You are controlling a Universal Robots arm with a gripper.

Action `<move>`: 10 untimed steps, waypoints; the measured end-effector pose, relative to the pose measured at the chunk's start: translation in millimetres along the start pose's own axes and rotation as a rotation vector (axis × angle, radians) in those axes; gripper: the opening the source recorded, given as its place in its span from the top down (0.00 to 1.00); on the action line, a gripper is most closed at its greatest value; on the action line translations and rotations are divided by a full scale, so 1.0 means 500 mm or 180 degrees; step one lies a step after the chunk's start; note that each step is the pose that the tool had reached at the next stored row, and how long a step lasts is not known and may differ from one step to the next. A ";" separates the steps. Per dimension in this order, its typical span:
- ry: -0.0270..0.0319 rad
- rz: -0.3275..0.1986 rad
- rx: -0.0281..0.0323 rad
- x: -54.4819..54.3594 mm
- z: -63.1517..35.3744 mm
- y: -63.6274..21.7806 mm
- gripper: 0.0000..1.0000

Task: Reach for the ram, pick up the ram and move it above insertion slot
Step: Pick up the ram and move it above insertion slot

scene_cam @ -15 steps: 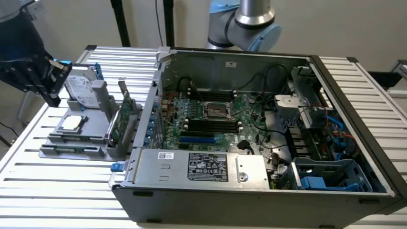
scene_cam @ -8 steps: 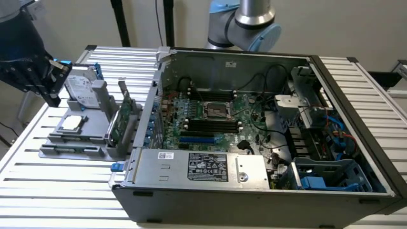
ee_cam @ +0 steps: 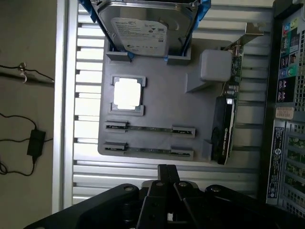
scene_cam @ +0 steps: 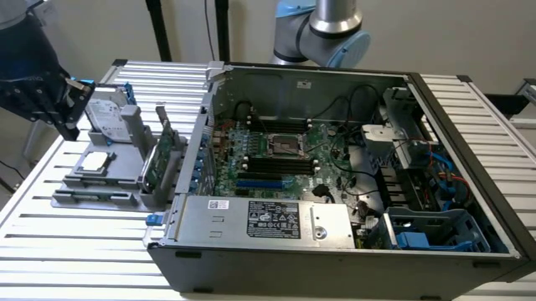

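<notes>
The arm [scene_cam: 335, 25] is cut off at the exterior view's top edge, and the hand [scene_cam: 67, 130] runs past its left edge. In the wrist view the drive [ee_cam: 143, 28] and the case [ee_cam: 290, 95] are cropped by the frame. The ram [ee_cam: 150, 128] lies edge-on, its chips too small to tell.

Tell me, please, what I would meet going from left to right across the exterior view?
gripper → hard drive → green card → motherboard → blue cage
</notes>
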State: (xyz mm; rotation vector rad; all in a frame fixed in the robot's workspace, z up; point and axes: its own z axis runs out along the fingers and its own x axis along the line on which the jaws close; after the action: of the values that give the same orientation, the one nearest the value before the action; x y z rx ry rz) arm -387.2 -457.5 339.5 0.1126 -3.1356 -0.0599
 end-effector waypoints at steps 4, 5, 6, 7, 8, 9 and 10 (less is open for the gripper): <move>0.0009 -0.0233 0.0000 0.000 -0.001 0.000 0.89; 0.0011 -0.0290 0.0000 0.000 -0.001 0.000 0.89; 0.0013 -0.0347 0.0001 0.000 -0.002 0.000 0.89; 0.0015 -0.0404 0.0001 0.000 -0.002 0.000 0.89; 0.0017 -0.0461 0.0001 0.000 -0.002 0.000 0.89; 0.0020 -0.0519 0.0001 0.000 -0.003 0.000 0.89; 0.0022 -0.0581 0.0001 0.000 -0.003 0.000 0.89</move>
State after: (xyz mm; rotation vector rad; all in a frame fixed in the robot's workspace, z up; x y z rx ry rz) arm -387.1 -457.5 341.0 0.3977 -3.1090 -0.0592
